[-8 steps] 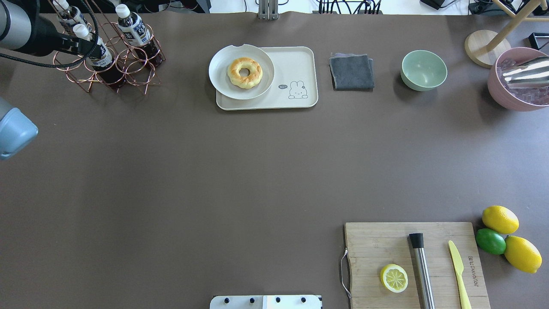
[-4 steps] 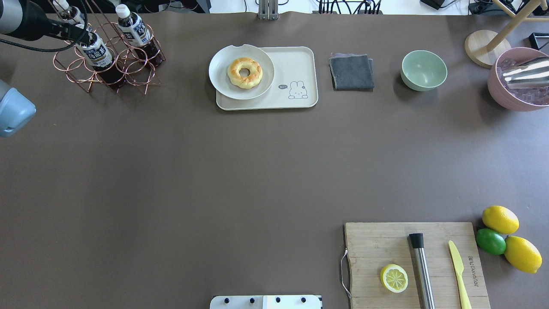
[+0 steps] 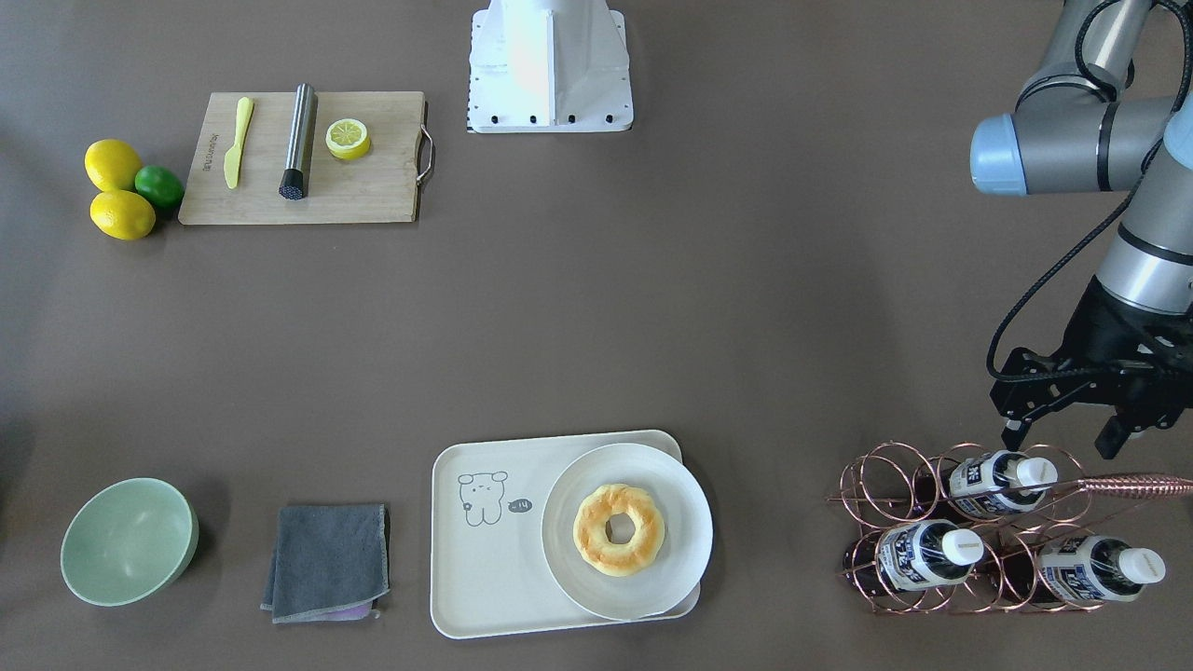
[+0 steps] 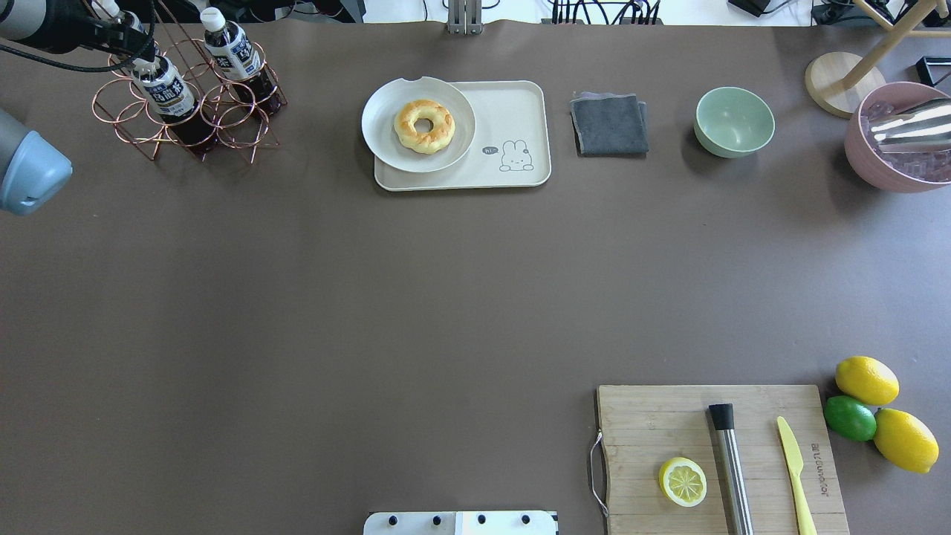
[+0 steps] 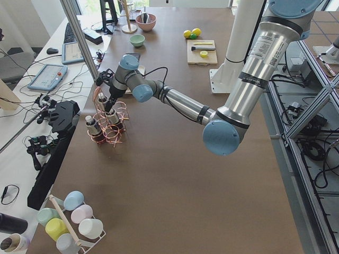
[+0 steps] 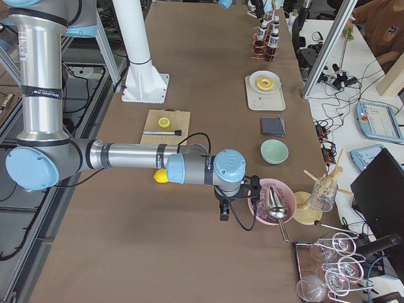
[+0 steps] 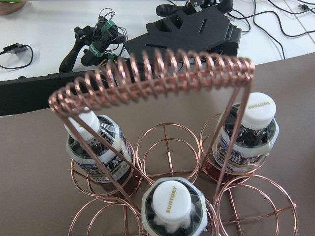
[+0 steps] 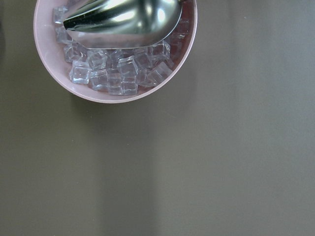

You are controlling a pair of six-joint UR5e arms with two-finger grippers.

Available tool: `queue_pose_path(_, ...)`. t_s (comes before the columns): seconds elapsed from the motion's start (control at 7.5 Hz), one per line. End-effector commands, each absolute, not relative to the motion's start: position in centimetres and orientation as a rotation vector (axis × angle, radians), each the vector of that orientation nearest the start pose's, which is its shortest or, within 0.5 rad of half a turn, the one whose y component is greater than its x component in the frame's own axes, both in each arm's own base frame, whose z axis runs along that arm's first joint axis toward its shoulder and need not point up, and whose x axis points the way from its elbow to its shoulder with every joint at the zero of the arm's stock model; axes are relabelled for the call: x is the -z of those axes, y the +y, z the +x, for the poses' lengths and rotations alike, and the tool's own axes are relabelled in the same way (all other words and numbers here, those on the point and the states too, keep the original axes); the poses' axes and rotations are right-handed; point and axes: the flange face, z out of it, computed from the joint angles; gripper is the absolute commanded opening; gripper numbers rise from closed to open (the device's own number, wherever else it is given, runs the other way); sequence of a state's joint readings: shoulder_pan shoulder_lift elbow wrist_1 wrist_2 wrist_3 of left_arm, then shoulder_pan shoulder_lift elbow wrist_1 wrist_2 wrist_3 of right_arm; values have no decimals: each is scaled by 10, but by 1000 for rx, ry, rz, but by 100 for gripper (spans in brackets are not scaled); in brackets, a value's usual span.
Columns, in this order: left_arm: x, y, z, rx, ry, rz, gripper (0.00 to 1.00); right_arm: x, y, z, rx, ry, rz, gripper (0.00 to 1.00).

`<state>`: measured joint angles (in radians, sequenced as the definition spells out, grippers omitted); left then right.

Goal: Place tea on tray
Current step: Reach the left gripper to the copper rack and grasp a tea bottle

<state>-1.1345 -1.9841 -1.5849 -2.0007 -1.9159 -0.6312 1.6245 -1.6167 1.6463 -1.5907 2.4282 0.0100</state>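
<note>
Three tea bottles stand in a copper wire rack (image 3: 895,522) at the table's far left: one (image 3: 1002,483), one (image 3: 923,552) and one (image 3: 1095,568). They also show in the left wrist view (image 7: 172,206) under the rack's coiled handle (image 7: 152,73). My left gripper (image 3: 1062,436) is open and empty, hovering over the rack beside the nearest bottle's cap. The cream tray (image 3: 485,568) with the rabbit drawing holds a white plate (image 3: 685,559) with a doughnut. My right gripper (image 6: 224,211) hangs by a pink ice bowl (image 8: 54,73); it is open.
A grey cloth (image 3: 326,559) and a green bowl (image 3: 126,540) lie beside the tray. A cutting board (image 3: 373,191) with a lemon half, a muddler and a knife sits near the robot's base, with two lemons and a lime (image 3: 158,184) next to it.
My left gripper has moved toward the table's far edge over the rack, uncovering the front bottle's label. The bottles and the tray have not moved.
</note>
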Motion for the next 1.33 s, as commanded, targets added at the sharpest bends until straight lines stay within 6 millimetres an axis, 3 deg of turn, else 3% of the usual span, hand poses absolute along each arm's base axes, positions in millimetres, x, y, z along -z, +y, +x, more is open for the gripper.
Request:
queue_pose_path(0.0,-376,-656,199,31,706,555,78,-638,-470,83,-53,-859,32,100)
queue_pose_path(0.67,-388,-669,211,24,709,554,65,-641,-469,83,-54,-859,25,100)
queue_pose_path(1.2,-389,-668,212,22,710,552,50,-641,-470,83,-52,-859,27,100)
